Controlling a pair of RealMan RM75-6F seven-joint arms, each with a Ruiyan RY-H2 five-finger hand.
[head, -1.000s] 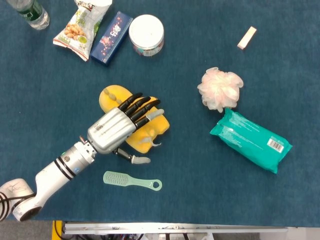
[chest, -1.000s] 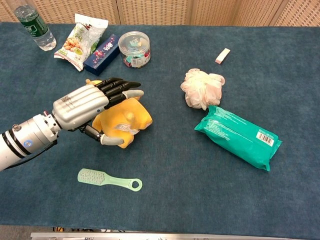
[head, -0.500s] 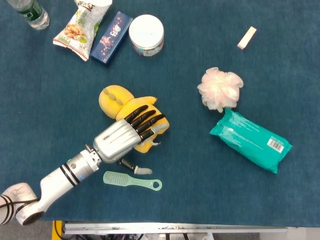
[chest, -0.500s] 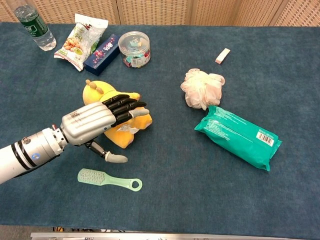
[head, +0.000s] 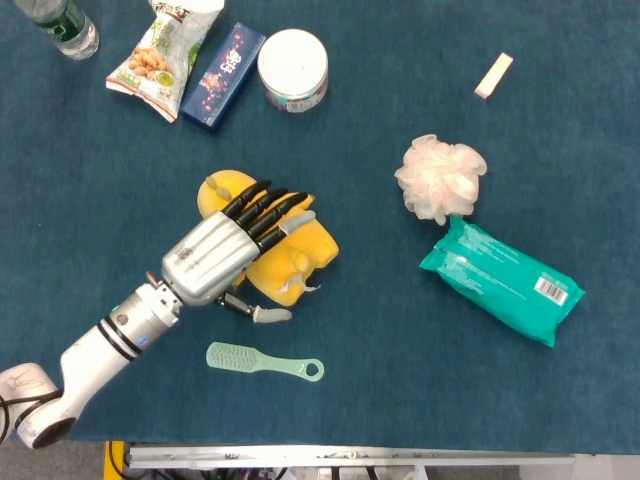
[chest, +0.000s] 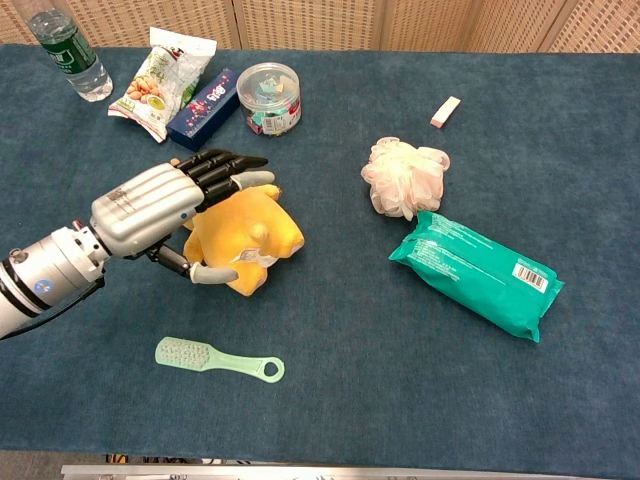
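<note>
Fingers (head: 268, 207) of my left hand (head: 215, 258) drape over the yellow plush toy (head: 293, 255), thumb tucked under its near edge, grasping it; its body runs from 11 toward 4 o'clock, and the green brush (head: 262, 362) sits at 6.

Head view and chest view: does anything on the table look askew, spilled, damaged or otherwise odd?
Nothing stands out. The left hand rests over the yellow plush toy on the blue table cloth. The green brush, pink bath pouf and teal wipes pack lie intact and apart.
</note>
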